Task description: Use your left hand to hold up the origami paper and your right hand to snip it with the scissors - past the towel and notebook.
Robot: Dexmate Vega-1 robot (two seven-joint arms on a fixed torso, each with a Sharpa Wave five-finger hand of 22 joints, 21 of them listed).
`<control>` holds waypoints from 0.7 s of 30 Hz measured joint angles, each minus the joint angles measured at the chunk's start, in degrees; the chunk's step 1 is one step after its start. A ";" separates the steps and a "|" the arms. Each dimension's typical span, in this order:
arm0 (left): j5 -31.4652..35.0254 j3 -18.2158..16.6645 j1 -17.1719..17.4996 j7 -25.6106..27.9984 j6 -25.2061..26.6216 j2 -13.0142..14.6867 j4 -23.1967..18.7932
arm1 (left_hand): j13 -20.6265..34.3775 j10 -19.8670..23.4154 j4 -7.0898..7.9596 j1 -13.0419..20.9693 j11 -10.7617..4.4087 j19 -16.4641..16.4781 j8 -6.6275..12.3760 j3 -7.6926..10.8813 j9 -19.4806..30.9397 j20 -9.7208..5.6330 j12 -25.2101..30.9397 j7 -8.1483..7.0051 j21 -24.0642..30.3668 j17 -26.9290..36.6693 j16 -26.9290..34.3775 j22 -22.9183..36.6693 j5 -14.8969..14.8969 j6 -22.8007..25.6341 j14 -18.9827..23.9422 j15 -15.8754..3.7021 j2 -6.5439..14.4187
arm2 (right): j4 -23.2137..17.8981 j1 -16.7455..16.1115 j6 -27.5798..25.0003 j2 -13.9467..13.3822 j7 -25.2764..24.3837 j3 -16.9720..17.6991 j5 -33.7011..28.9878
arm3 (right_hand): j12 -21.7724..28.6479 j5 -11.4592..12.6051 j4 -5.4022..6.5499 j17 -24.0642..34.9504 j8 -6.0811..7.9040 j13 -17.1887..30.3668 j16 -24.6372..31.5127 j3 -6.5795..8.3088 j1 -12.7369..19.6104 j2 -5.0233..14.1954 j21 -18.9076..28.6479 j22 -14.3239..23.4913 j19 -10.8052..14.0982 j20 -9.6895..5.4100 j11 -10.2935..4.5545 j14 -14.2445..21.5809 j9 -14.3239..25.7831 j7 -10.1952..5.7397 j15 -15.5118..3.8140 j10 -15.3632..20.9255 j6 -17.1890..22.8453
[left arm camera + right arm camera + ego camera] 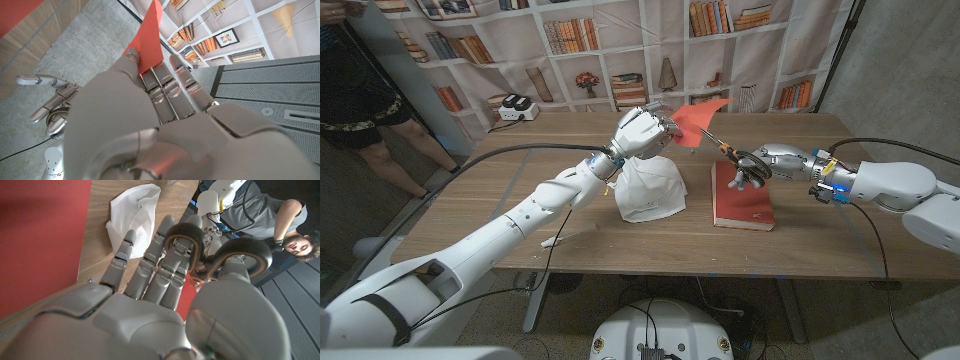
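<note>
My left hand [642, 132] is raised over the table's middle and pinches a red origami paper [701, 117] that sticks out to the right; the sheet [150, 39] stands up between its fingers [165, 85]. My right hand [766, 163] holds the scissors [732, 155] by their black handle loops [221, 251]. The blades point left and reach the paper's lower edge; I cannot tell whether they are open. A crumpled white towel [648, 190] lies under the left hand. The red notebook [742, 196] lies under the right hand.
A person [358, 95] stands at the table's far left, and a person [280, 215] shows in the right wrist view. A white box [515, 107] sits at the back left edge. A bookshelf backdrop stands behind. A small white scrap [548, 241] lies near the front.
</note>
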 measured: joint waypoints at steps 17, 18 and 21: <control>0.37 -0.46 1.07 -0.27 1.04 0.12 -1.19 | 0.17 -0.09 0.00 0.00 0.09 0.00 0.29 0.48 -0.02 0.00 0.24 0.00 0.00 0.00 0.00 0.00 -0.02 0.00 0.00 0.00 0.00 | 0.26 -1.45 2.13 0.75 -1.17 0.53 0.28 | 0.83 -0.89 -0.78 0.17 0.46 0.20 0.00 0.77 0.64 -0.08 0.34 -0.01 0.62 -0.62 0.12 0.20 0.16 -0.14 0.20 0.08 0.13; 0.37 -0.47 1.10 -0.27 1.04 0.13 -1.22 | 0.16 -0.09 0.00 0.00 0.09 -0.01 0.29 0.48 -0.03 -0.01 0.25 0.00 0.00 0.00 0.00 0.00 -0.02 0.00 0.00 0.00 0.00 | 0.26 -1.45 2.19 0.75 -1.18 0.53 0.30 | 0.83 -0.89 -0.78 0.17 0.46 0.20 0.00 0.77 0.64 -0.08 0.34 -0.01 0.62 -0.62 0.12 0.20 0.16 -0.14 0.21 0.08 0.13; 0.37 -0.64 1.51 -0.27 1.04 0.24 -1.64 | 0.17 -0.09 0.00 0.00 0.09 -0.52 0.29 0.48 -0.03 0.11 0.24 0.00 0.00 0.00 0.00 0.00 -0.02 0.00 0.01 0.00 0.00 | 0.26 -1.45 2.65 0.75 -1.29 0.53 0.39 | 0.83 -0.89 -0.78 0.16 0.46 0.20 0.00 0.77 0.64 -0.08 0.34 -0.01 0.62 -0.62 0.12 0.19 0.15 -0.14 0.21 0.08 0.13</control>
